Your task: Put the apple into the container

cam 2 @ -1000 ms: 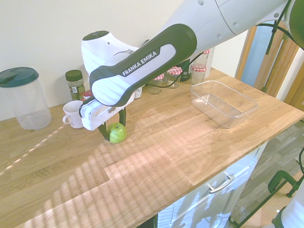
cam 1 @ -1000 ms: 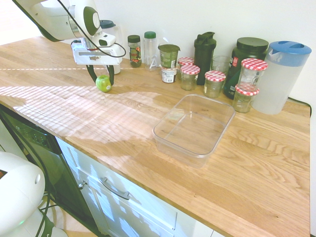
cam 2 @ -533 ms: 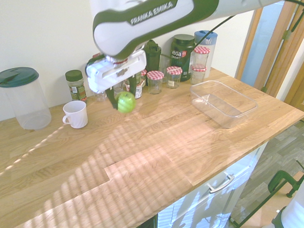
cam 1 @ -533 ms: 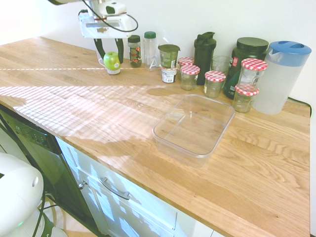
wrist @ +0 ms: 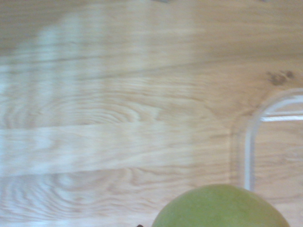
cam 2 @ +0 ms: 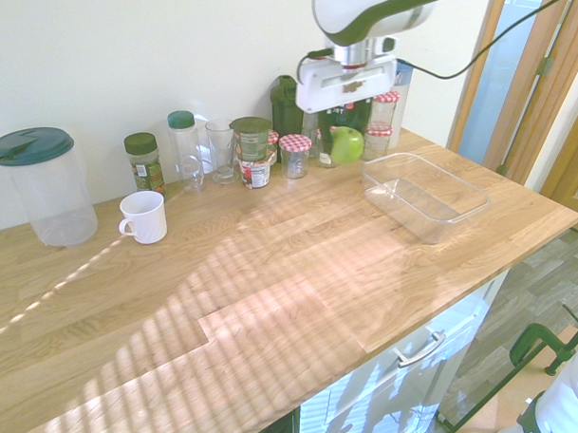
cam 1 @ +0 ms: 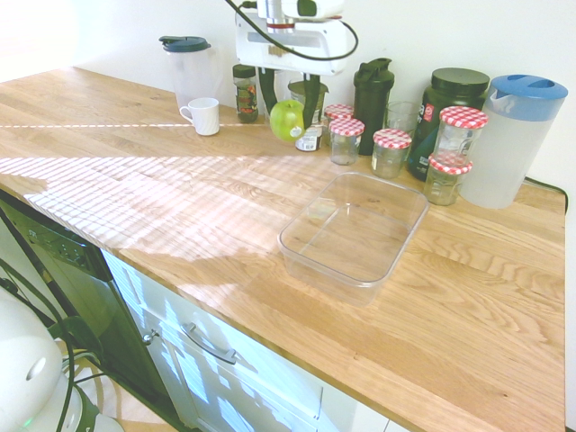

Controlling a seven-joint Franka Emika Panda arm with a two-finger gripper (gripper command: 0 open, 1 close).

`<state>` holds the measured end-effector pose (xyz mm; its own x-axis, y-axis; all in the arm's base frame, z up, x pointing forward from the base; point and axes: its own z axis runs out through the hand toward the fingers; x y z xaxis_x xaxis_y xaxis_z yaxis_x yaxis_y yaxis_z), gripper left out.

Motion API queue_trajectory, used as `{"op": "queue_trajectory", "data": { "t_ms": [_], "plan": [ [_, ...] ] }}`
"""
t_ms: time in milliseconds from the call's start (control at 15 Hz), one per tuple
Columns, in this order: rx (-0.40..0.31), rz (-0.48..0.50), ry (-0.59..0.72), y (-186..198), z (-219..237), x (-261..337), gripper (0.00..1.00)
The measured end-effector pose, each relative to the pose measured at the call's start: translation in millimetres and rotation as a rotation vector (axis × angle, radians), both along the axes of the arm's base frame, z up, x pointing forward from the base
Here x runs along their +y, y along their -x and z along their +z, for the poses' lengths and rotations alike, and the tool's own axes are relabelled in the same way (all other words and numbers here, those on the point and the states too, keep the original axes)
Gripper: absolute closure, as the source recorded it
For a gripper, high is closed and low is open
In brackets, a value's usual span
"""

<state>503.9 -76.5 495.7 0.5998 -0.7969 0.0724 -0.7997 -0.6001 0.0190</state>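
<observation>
Above the wooden worktop (cam 1: 207, 261), the claw (cam 1: 294, 117) grips the green apple (cam 1: 287, 120), now nearer the clear container (cam 1: 354, 236) than before.

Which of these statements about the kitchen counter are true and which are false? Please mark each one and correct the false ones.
1. The gripper holds the green apple above the countertop. True.
2. The apple lies inside the clear plastic tub. False: it is in the gripper's grasp, outside the tub.
3. The white mug stands upright on the countertop. True.
4. The tub is covered by a lid. False: it is open at the top.
5. The pitcher with the blue lid is lying on its side. False: it stands upright.
6. Several glass jars have red-checked lids. True.
</observation>
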Motion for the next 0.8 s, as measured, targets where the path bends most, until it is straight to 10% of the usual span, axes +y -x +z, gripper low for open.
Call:
{"op": "queue_trajectory", "data": {
  "t_ms": [800],
  "plan": [
    [-0.029, -0.073, 0.013, 48, -88, -107, 1.00]
  ]
}}
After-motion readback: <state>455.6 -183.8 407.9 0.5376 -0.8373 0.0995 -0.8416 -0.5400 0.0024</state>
